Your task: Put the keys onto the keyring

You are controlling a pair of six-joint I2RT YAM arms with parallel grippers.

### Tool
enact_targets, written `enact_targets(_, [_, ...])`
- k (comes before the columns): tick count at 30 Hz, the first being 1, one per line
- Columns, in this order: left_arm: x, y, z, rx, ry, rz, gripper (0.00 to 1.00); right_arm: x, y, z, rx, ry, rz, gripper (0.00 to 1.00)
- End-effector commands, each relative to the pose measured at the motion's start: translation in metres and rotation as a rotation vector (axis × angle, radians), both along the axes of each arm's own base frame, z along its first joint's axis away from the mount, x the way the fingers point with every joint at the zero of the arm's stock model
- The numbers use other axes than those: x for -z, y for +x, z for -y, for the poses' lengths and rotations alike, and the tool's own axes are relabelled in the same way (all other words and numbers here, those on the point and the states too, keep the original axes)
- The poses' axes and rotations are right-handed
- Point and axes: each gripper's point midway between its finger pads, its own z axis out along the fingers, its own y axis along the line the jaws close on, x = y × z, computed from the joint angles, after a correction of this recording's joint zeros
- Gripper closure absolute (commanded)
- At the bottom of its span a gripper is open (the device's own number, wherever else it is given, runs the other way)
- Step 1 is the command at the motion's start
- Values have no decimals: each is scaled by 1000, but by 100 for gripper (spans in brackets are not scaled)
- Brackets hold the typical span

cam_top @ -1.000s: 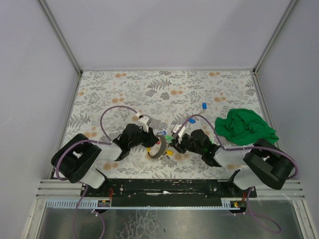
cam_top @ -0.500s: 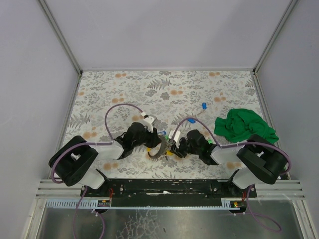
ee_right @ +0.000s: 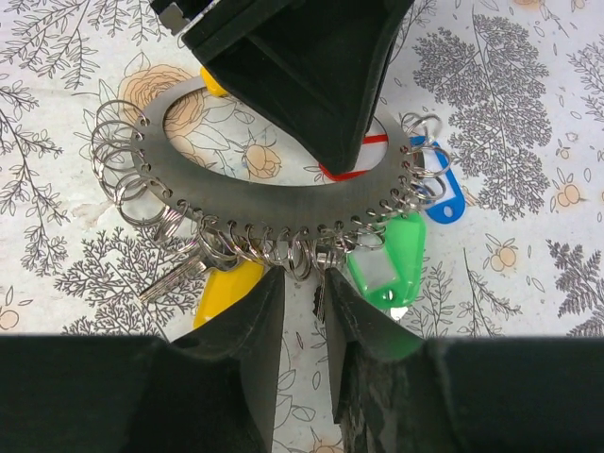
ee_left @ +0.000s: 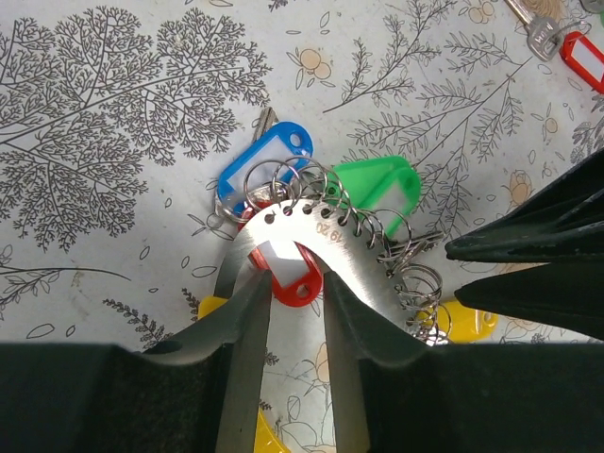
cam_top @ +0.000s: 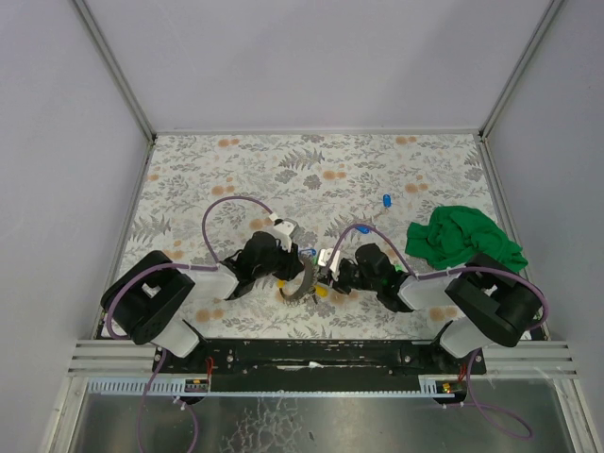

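Note:
The keyring (cam_top: 302,281) is a flat grey metal ring with many small split rings, lying between my two grippers. It carries blue (ee_left: 264,162), green (ee_left: 382,189), red (ee_left: 293,274) and yellow (ee_right: 226,288) tags. My left gripper (ee_left: 288,283) has its tips at the ring's (ee_left: 283,222) inner edge. Its jaws stand a narrow gap apart with the red tag showing between them. My right gripper (ee_right: 300,288) sits at the ring's (ee_right: 274,203) near edge. Its jaws are slightly apart around a hanging key blade (ee_right: 318,294), without pinching it. Loose blue-tagged keys (cam_top: 386,200) lie further back.
A crumpled green cloth (cam_top: 464,241) lies at the right. Another blue-tagged key (cam_top: 362,229) lies beside the right arm's cable. A key with a red tag (ee_left: 585,58) shows at the top right of the left wrist view. Grey walls and a metal frame surround the floral table (cam_top: 283,170).
Both grippers have turned slightly at the keyring; the right gripper moved down towards it. The ring has stayed roughly in place.

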Motion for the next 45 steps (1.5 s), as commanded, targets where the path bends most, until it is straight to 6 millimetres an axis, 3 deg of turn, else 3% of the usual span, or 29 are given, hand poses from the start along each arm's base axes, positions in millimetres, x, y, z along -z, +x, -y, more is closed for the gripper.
enact_targets(1, [-2, 7, 0, -4, 20, 36, 72, -21, 9, -20, -46, 72, 40, 71])
enact_targets(18, [-2, 6, 0, 1, 26, 36, 72, -11, 16, -25, -27, 34, -10, 81])
enact_targets(30, [-1, 8, -3, -11, 40, 39, 72, 12, 3, 6, -10, -164, -91, 78])
enact_targets(37, [-1, 7, -4, -9, 44, 39, 72, -14, 1, 0, -48, -138, -73, 70])
enact_targets(45, [-2, 8, -4, -11, 43, 41, 72, -34, 15, -13, -13, -84, -62, 75])
